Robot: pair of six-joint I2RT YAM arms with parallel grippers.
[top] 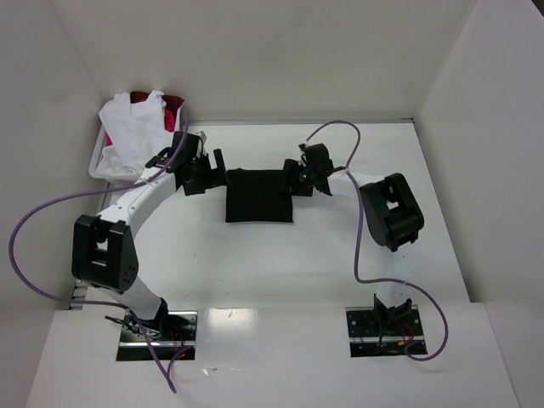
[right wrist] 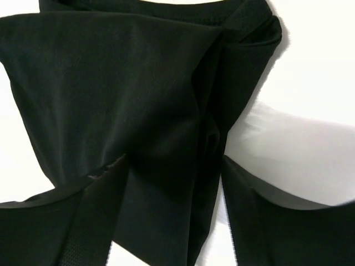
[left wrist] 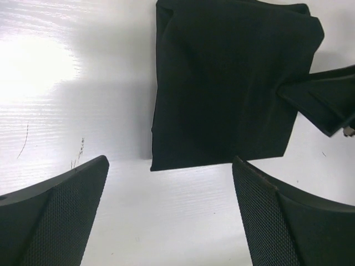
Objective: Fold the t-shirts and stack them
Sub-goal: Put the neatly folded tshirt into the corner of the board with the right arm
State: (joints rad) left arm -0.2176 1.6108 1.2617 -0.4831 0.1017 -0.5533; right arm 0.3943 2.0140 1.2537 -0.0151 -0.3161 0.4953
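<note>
– Seeing left gripper [left wrist: 171, 163] up close, gaping wide, holding nothing, hovering just beside folded black shirt [top: 257, 195].
– Yep, also seeing right gripper [right wrist: 175, 160] closing its jaws, straddling that shirt's right edge. Spotting white shirt [top: 132, 127] and red shirt [top: 172, 106] heaping in basket [top: 95, 163], back-left.

Seen from above, the white-and-black left arm [top: 140, 191] rises from its base at 7 o'clock, bends at a black elbow near 9 o'clock and sweeps toward centre. The left gripper [top: 211, 170], black with two mesh-textured fingers [left wrist: 66, 210], points toward 3 o'clock with jaws spread wide. Opposite, the right arm [top: 391, 212] climbs from 5 o'clock, folds near 3 o'clock and reaches inward. The right gripper [top: 293, 178] is aimed toward 9 o'clock, jaws parted. The two grippers face each other, apart.
</note>
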